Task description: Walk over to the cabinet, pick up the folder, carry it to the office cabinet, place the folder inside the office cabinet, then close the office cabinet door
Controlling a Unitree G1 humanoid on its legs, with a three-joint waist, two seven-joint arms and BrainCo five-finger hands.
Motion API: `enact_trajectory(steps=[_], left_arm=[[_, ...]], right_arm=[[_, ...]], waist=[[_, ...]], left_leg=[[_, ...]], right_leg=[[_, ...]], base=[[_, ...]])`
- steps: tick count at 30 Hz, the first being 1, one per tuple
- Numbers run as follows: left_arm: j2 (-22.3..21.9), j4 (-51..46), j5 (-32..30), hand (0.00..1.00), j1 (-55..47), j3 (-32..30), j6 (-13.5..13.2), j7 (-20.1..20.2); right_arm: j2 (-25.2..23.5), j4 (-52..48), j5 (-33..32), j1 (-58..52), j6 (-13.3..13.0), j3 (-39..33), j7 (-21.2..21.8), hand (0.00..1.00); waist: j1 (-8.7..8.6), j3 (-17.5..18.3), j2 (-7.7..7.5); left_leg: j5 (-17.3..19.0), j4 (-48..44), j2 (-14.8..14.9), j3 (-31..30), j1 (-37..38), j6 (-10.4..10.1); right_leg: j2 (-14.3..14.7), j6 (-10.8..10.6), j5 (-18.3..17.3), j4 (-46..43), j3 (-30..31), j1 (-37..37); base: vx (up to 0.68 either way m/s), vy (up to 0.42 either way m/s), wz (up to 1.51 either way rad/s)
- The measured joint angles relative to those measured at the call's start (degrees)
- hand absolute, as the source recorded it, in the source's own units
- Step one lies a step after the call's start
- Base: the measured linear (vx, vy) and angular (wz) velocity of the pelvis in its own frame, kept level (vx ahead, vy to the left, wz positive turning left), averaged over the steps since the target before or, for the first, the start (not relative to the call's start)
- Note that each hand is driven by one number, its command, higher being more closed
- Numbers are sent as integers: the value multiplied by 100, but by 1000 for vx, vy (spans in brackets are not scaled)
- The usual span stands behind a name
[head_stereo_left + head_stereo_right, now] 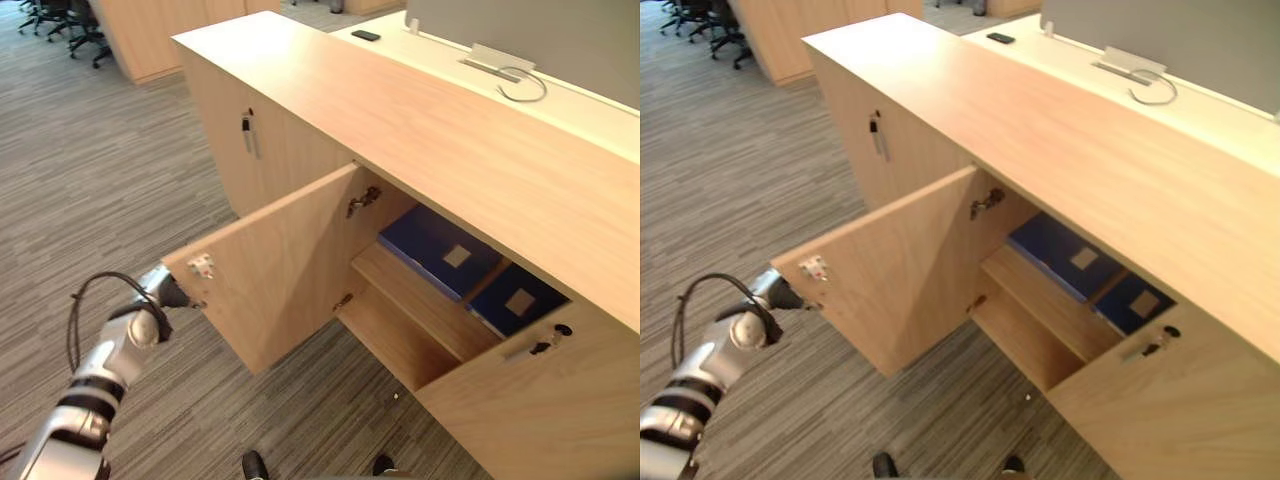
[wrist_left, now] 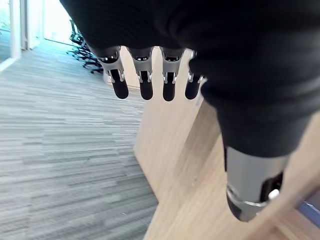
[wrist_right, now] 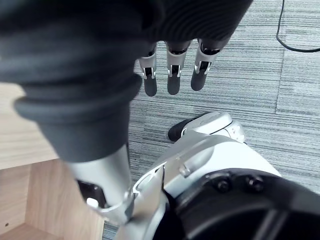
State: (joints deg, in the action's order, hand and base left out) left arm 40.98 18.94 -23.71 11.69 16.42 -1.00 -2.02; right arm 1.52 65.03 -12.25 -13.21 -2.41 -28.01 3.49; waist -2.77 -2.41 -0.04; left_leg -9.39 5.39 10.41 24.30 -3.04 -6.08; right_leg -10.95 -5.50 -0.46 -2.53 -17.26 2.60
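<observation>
While the office cabinet [image 1: 450,130] stands with one door [image 1: 270,270] swung wide out over the carpet floor [image 1: 90,170], the left hand [image 1: 170,290] sits at that door's free edge, just beside the small latch plate [image 1: 200,266] at its upper corner. In the left wrist view its fingers [image 2: 145,85] are straight and spread in a row along the wooden panel, holding nothing; whether they touch the wood cannot be told.

Inside the open compartment, a blue folder [image 1: 430,245] lies flat on the upper shelf [image 1: 420,300], toward the shelf's left end, near the door hinge [image 1: 362,200]. A second blue folder [image 1: 515,295] lies beside it at the shelf's right end, partly hidden behind the closed door [image 1: 540,410] on that side, which carries a handle with a key [image 1: 540,345]. Which of the two is the task's own cannot be told. The lower shelf [image 1: 390,345] shows bare wood.

The right hand [image 3: 172,70] hangs over the carpet with its fingers loose and straight, nothing in it.

Behind the cabinet, a white surface [image 1: 590,100] carries a dark phone [image 1: 365,35] near its far left corner and a grey tray [image 1: 497,60] with a cable [image 1: 525,90]. Office chairs [image 1: 60,20] stand well apart, across the floor.
</observation>
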Motion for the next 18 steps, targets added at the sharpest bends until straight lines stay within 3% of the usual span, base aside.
enact_trajectory(steps=[2,4,7,9,12,18], left_arm=[[-1,-1136,394,0,-527,637,-23,226],[-103,-1791,1274,0,-646,1490,-114,605],[-671,-2131,2713,0,-643,2548,-256,1282],[-1388,-2595,3394,0,-582,3304,-593,1828],[-1926,-2878,3777,0,-253,3761,-824,2216],[-1822,-2878,4201,0,-139,3741,-846,2266]], right_arm=[[9,101,0,2,1,-1,-6,0],[-16,101,1,37,-4,11,37,0],[-48,233,74,117,-1,14,107,0],[-22,281,241,138,-2,64,144,0],[35,404,245,143,0,133,162,0],[287,550,299,157,-4,551,243,0]], waist=[[173,61,-76],[159,159,-145],[-147,393,-210],[-351,520,-204],[-466,540,-184],[-548,622,-69]], left_leg=[[-3,0,-82,-11,-16,9],[3,0,-129,6,-27,55],[0,0,-157,44,-94,101],[-4,1,-111,144,-78,108],[-29,2,-8,259,12,72],[-56,4,107,348,97,17]], right_leg=[[-79,-19,13,-28,2,10],[-139,-71,46,-44,35,39],[-151,-135,98,-40,97,127],[-100,-119,118,-38,220,217],[2,-97,134,-42,351,232],[118,-81,135,-35,455,235]], base=[[-30,66,10],[-31,62,0],[-43,30,-14],[-46,-13,-32],[-43,-26,-27],[-55,-23,-11]])
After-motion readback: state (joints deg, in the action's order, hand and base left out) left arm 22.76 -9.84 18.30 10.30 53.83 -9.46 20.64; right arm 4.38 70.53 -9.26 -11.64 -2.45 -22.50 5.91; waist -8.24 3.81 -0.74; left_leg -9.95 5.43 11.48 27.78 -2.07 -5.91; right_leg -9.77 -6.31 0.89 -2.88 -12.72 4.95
